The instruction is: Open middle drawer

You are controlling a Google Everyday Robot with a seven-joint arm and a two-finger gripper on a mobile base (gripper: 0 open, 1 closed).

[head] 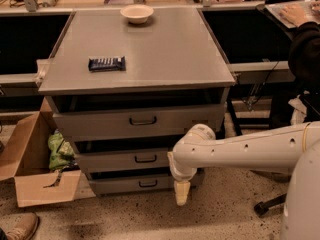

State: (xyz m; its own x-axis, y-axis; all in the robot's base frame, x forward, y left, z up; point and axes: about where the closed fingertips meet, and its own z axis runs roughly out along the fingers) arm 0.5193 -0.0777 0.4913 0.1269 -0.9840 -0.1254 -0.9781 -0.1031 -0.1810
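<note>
A grey metal cabinet [150,54] holds three stacked drawers. The middle drawer [110,161] has a medium-height front with a small dark loop handle [145,158] at its centre, and it looks closed. The taller top drawer [100,124] lies above it and the shortest drawer [115,184] below it. My gripper [181,194] hangs cream-tipped and pointing down at the cabinet's lower right front, level with the bottom drawer. It is to the right of and below the middle drawer's handle. My white arm [245,149] reaches in from the right.
A white bowl [136,13] and a dark snack bar [106,63] lie on the cabinet top. An open cardboard box [35,169] with a green bag [59,151] stands at the left. A shoe [22,228] shows at the bottom left, a chair base [267,206] at the right, and desks stand behind.
</note>
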